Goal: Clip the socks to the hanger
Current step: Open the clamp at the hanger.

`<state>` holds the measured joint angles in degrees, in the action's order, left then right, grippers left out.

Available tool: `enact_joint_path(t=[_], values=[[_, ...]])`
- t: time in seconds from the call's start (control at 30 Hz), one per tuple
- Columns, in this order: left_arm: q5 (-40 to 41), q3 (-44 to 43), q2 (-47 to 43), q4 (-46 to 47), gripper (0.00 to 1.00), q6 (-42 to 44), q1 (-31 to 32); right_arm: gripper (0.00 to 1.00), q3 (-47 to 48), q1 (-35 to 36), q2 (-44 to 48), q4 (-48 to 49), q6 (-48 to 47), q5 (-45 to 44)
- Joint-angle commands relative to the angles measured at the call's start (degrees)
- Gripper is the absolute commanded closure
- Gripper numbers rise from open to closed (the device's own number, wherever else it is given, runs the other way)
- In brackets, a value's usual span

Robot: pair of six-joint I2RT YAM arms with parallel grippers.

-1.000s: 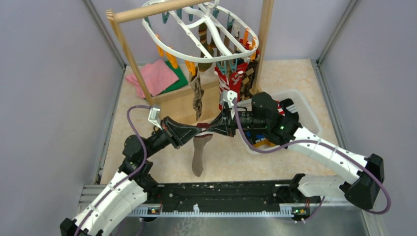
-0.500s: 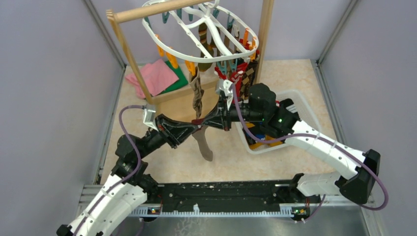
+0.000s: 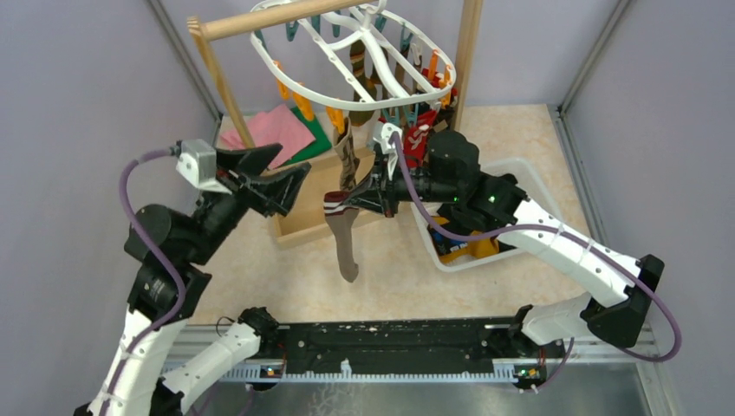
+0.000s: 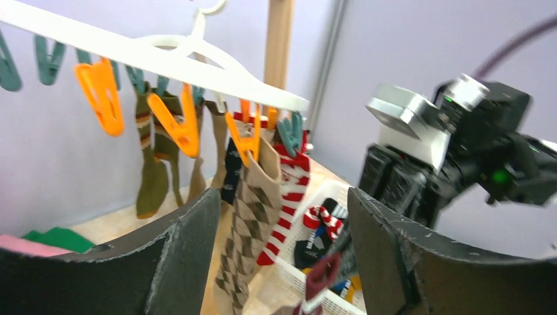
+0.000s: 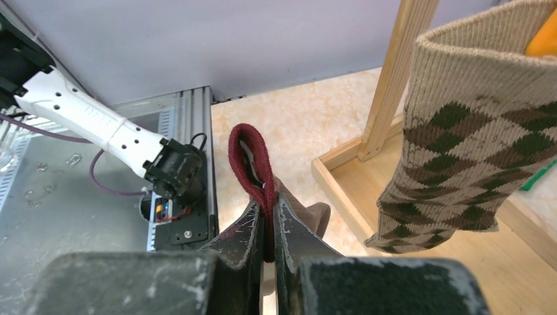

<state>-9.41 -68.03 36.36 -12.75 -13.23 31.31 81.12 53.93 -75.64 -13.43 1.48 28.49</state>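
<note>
One brown sock (image 3: 347,243) pinched in my right gripper (image 5: 268,226); left gripper (image 4: 282,200) spread wide.
Sock dangles below my right gripper by its maroon cuff; hanger (image 3: 360,106) above, just beyond.

A robotics lab test cell. Plain lilac-grey panels (image 3: 78,130) wall in a speckled beige worktop (image 3: 520,139); the left arm (image 3: 130,364) and right arm (image 3: 563,251) are bolted to a black rail (image 3: 399,334) along its near edge
</note>
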Motion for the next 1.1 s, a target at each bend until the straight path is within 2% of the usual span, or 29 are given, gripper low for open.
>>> enact_joint_path(t=[0.0, 0.2, 0.4, 0.67, 0.87, 1.07], values=[[6.7, -7.6, 8.3, -9.4, 0.20, 2.0, -0.2, 1.00, 4.3, 2.0, -1.4, -0.5, -1.2, -4.9], [10.3, -13.9, 13.3, -5.8, 0.02, 1.7, -0.2, 1.00, 5.6, 5.2, -2.4, 0.8, -0.1, -13.8], [10.9, -22.2, 19.6, -7.9, 0.01, 0.8, -0.6, 1.00, 6.2, 6.0, -2.9, 2.1, 2.6, -18.9], [9.7, -24.3, 21.5, -12.2, 0.02, -2.8, -3.7, 1.00, 3.9, 6.2, -1.2, 3.5, 3.5, -20.2], [-0.8, -23.2, 22.2, -14.7, 0.05, -5.7, -10.4, 1.00, 2.1, 6.2, -0.2, 3.5, 3.4, -19.8], [-14.5, -21.1, 22.8, -11.6, 0.14, -10.3, -19.4, 1.00, 0.2, 6.2, 1.4, 4.0, 3.2, -19.7]])
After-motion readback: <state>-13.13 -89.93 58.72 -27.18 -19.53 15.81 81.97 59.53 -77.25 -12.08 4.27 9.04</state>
